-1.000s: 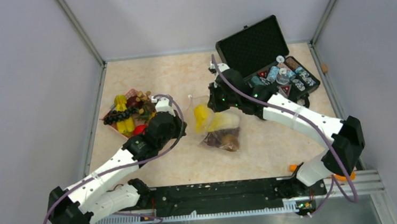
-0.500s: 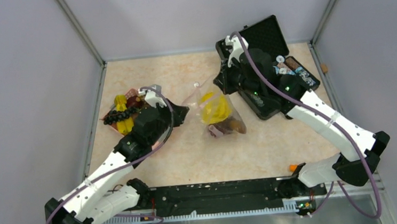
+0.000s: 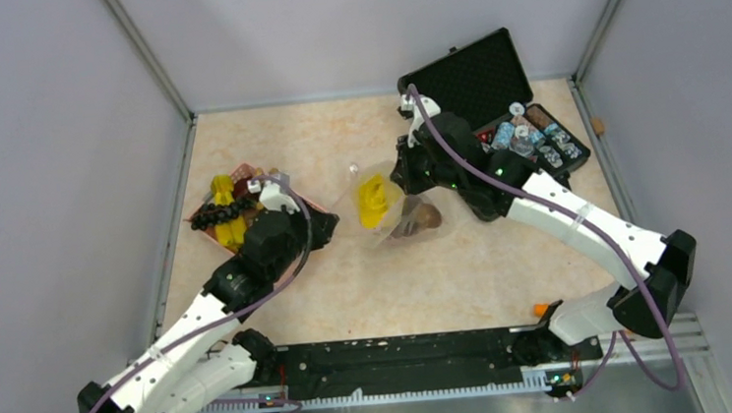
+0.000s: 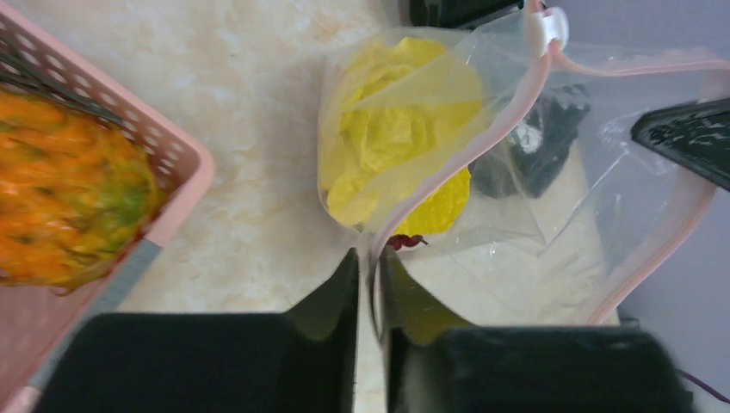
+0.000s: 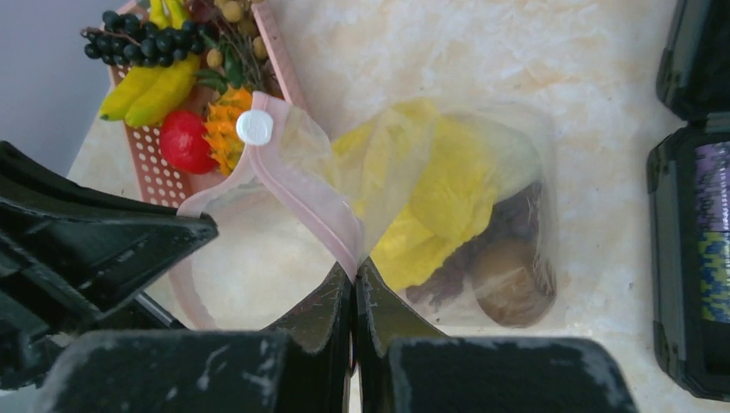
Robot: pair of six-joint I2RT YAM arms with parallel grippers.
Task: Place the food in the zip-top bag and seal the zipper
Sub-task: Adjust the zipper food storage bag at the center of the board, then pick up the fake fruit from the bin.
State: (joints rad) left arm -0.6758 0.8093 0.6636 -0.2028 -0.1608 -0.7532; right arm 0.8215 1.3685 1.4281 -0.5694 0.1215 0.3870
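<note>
The clear zip-top bag (image 3: 392,207) hangs between both grippers at mid-table, with its mouth spread open. It holds yellow pieces (image 5: 448,202), a brown kiwi-like ball (image 5: 508,280) and dark grapes (image 5: 448,280). My left gripper (image 4: 370,258) is starting to open at the pink zipper strip (image 4: 448,172) at the bag's left side. My right gripper (image 5: 353,274) is shut on the zipper strip (image 5: 306,194) at the other side. A white slider tab (image 5: 254,126) sits on the strip. More food lies in the pink basket (image 3: 208,229): a grape bunch (image 5: 138,43), yellow bananas (image 5: 151,90), a red piece (image 5: 182,142) and an orange piece (image 4: 64,189).
An open black case (image 3: 494,122) with small bottles stands at the back right, close behind the right arm. The pink basket (image 4: 176,163) is just left of the left gripper. Metal rails edge the table on both sides.
The right gripper lifted the bag's edge up and away, then came back down a little. The left gripper has started to open at the bag's left edge. The bag's mouth now stands open.
</note>
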